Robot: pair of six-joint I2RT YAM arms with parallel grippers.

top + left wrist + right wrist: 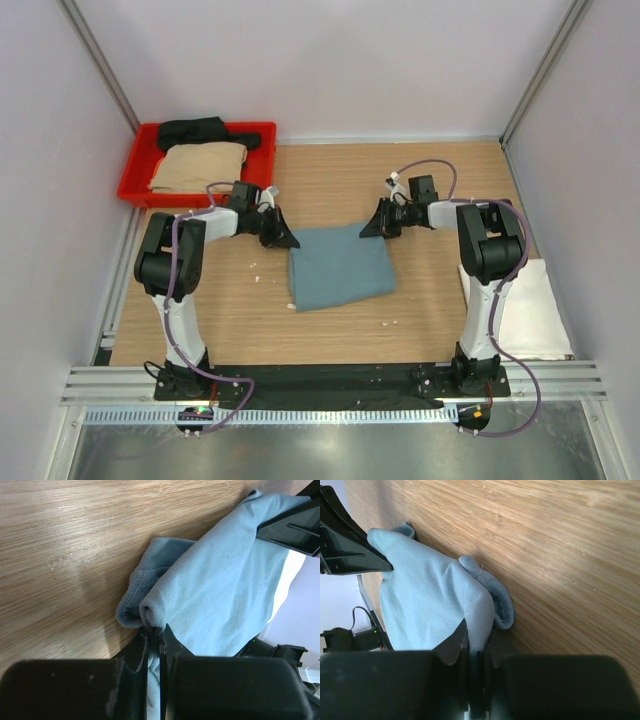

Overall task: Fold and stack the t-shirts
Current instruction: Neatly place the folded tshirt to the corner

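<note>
**Top external: both hands pinching the teal shirt at its far corners**

Teal shirt [340,265] lies mid-bench, folded to a rough rectangle, slightly skewed. Left hand [283,239] is on its far-left corner and right hand [370,229] on its far-right corner. Both arms reach in from the sides.

Left wrist: fingers [135,680] clamped narrow on a bunched fold of teal cloth, hem showing just ahead of the tips. Cloth sits low against the bench [330,185].

Right wrist: same picture mirrored, fingers [452,647] closed narrow on teal cloth, a rolled edge beside them on the wood.

Other shirts:
- Tan shirt [200,167] is in the red tray [133,190] at the far-left corner.
- Black shirt [195,131] is in the same tray, bunched behind the tan one.
- White shirt [535,305] lies flat at the right edge, toward the near corner.
</note>
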